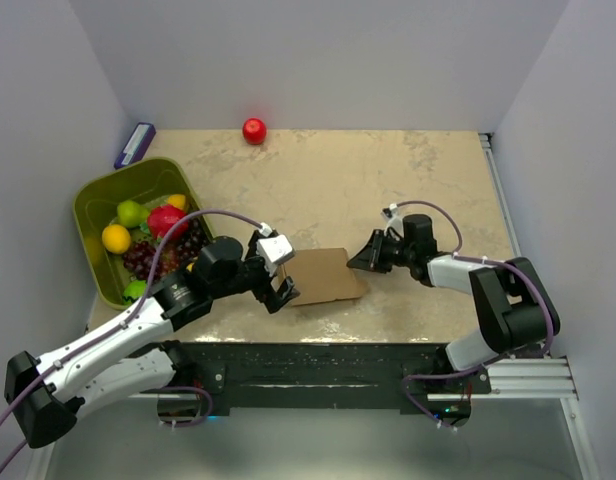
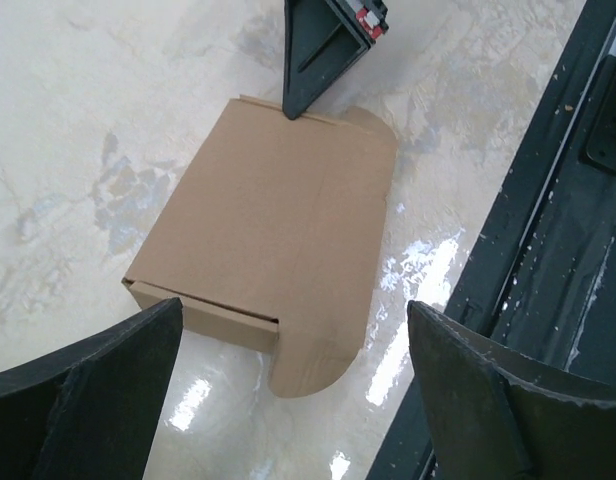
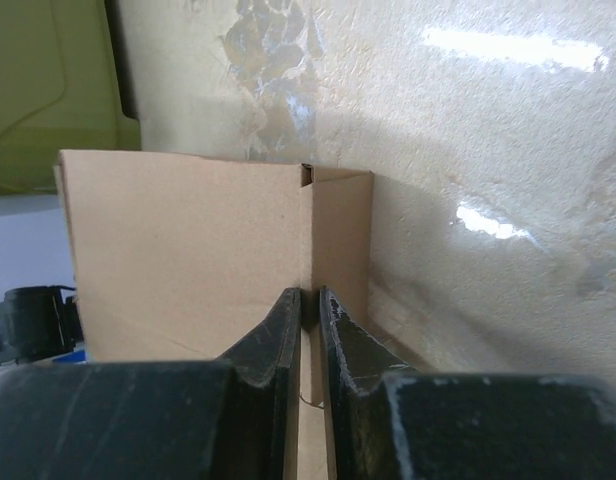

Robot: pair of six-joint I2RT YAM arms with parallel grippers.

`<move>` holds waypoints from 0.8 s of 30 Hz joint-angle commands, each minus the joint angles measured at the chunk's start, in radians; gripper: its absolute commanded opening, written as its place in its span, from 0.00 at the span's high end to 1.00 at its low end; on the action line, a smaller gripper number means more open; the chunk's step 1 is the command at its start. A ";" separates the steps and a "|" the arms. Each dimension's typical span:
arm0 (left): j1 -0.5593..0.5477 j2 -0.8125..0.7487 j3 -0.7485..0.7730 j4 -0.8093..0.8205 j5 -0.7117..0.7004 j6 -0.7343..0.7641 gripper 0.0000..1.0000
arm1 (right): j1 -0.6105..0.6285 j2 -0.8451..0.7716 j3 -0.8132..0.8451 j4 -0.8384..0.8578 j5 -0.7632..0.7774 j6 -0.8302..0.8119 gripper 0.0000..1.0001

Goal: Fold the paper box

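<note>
Closest in, saw left gripper [image 1: 281, 292] with fingers [image 2: 88, 400] spread wide, hanging over the left end of the paper box [image 1: 325, 276]. Found the box lying flat on the table [image 1: 408, 170], close to the near edge, between both arms. Saw right gripper [image 1: 354, 262] pressed almost together, pinching thin cardboard at the box's right end. Noted a green fruit bin [image 1: 93, 195] farther left.
</note>
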 commanded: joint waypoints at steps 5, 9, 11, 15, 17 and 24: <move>-0.009 -0.018 0.015 0.068 -0.128 0.066 0.02 | -0.037 0.086 0.021 -0.190 0.151 -0.090 0.92; -0.009 -0.027 0.012 0.091 -0.159 0.072 0.00 | -0.039 0.099 0.026 -0.184 0.143 -0.087 0.93; -0.009 -0.012 0.020 0.095 -0.151 0.082 0.00 | -0.037 0.087 0.027 -0.189 0.149 -0.092 0.93; -0.009 0.075 0.044 0.132 -0.122 0.082 0.00 | -0.039 0.057 0.032 -0.200 0.153 -0.092 0.90; -0.009 0.126 0.070 0.157 -0.102 0.071 0.00 | -0.039 0.028 0.032 -0.212 0.171 -0.093 0.85; 0.038 0.379 0.221 0.227 -0.196 0.034 0.00 | -0.039 -0.077 0.009 -0.218 0.203 -0.063 0.69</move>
